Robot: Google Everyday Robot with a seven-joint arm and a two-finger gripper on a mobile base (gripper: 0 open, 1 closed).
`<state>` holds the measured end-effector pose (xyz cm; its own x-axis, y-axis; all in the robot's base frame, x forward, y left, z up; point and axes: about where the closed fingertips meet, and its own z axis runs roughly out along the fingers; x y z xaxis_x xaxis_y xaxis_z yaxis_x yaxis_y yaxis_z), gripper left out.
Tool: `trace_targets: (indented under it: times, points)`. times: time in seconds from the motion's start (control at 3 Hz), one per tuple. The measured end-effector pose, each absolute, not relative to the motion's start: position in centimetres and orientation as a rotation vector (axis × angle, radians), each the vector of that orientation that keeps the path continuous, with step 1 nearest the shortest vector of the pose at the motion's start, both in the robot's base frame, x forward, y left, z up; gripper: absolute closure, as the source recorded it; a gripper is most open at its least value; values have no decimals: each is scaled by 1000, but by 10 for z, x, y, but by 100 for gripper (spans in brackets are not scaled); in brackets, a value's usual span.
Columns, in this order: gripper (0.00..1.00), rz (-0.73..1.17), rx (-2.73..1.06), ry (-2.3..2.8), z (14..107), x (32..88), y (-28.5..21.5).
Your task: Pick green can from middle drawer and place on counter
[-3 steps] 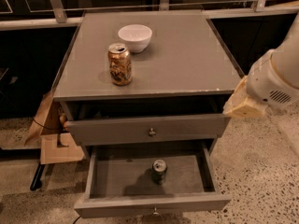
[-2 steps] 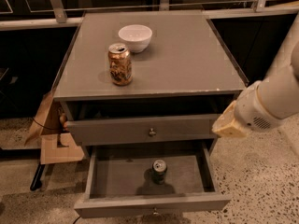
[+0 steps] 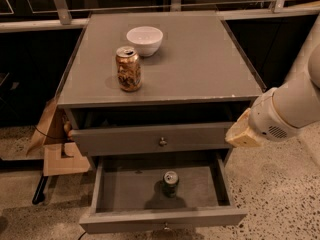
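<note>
The green can (image 3: 170,183) stands upright on the floor of the open middle drawer (image 3: 125,190), a little right of its centre, with its silver top showing. The counter (image 3: 200,59) is the grey top of the cabinet. My gripper (image 3: 242,132) hangs off the white arm at the right, beside the cabinet's front right corner. It is level with the upper drawer front, above and to the right of the can, and holds nothing that I can see.
A gold-brown patterned can (image 3: 128,68) and a white bowl (image 3: 145,40) stand on the counter's left half. The upper drawer front (image 3: 162,142) is slightly pulled out. A cardboard box (image 3: 59,154) leans at the cabinet's left. A railing runs behind.
My arm has come down and leftward, bringing the gripper from beside the counter's edge to the level of the upper drawer front. The can and the drawers have not moved.
</note>
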<state>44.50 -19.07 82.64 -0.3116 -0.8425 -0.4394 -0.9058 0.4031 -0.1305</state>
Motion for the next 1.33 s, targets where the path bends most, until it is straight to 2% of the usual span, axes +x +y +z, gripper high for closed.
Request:
trace_targets:
  times: [0.67, 1.33]
  points:
    - [100, 165, -1480, 2276, 742, 430, -218]
    - [100, 289, -1303, 2273, 601, 411, -222]
